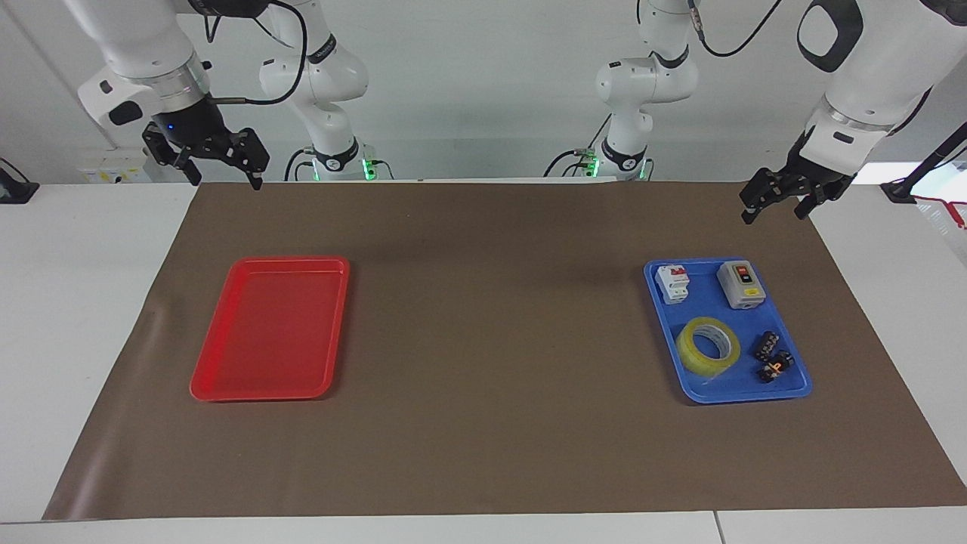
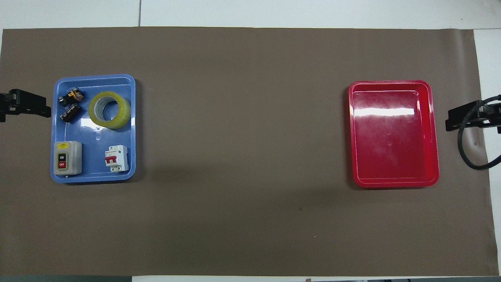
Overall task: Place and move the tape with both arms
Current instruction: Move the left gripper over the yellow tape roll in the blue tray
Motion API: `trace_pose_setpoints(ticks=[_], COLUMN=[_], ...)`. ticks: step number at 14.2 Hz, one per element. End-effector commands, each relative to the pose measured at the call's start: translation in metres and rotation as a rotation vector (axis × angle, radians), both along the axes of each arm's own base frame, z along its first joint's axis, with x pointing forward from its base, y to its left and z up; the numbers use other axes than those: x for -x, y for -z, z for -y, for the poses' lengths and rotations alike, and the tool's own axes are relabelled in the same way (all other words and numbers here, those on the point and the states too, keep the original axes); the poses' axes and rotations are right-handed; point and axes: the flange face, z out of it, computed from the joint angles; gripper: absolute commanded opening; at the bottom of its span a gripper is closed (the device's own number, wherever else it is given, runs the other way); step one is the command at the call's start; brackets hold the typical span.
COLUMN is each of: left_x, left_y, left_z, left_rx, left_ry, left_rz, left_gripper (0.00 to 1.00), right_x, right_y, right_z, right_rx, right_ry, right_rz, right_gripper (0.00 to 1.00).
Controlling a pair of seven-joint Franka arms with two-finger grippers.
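The tape (image 1: 708, 345) is a yellow roll with a pale core. It lies flat in the blue tray (image 1: 744, 396) at the left arm's end of the table, and shows in the overhead view (image 2: 109, 110) too. My left gripper (image 1: 772, 211) is open and empty, raised over the mat's edge, clear of the blue tray (image 2: 94, 178). In the overhead view it (image 2: 27, 107) shows at the edge. My right gripper (image 1: 224, 180) is open and empty, raised over the mat's edge at the right arm's end, and also shows in the overhead view (image 2: 456, 119).
A red tray (image 1: 268, 329) lies empty at the right arm's end (image 2: 393, 133). The blue tray also holds a grey on/off switch box (image 1: 741, 284), a white circuit breaker (image 1: 672, 282) and two small black parts (image 1: 770, 357). A brown mat (image 1: 491, 340) covers the table.
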Motion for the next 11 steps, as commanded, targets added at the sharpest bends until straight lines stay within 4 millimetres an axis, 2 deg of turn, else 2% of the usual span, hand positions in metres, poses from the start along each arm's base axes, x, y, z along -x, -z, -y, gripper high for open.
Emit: trace_pose_setpoints(ticks=[1,3,7,9,11], left_x=[-0.008,-0.016,-0.050,-0.062,-0.066], left_y=[0.018,0.043,0.105,0.151,0.195], left_z=[0.000,-0.001,-0.004,-0.005,-0.005], left_rx=[0.029,0.029,0.029,0.027,0.027], left_ry=[0.003,0.000,-0.009,-0.012,-0.012], left_rz=[0.032,0.061,0.081,0.095,0.123], left_gripper=[1.00,1.00,1.00,1.00,1.00], right_x=[0.003,0.003,0.004,0.004,0.004], right_y=[0.000,-0.001,0.000,0.000,0.000], right_z=[0.003,0.005,0.005,0.006,0.007], right_rx=[-0.008,-0.008,-0.008,-0.008,-0.008], right_ry=[-0.018,-0.016,-0.015,-0.015,-0.012], right_rz=[0.007,0.008,0.005,0.005,0.007], right_gripper=[1.00,1.00,1.00,1.00,1.00])
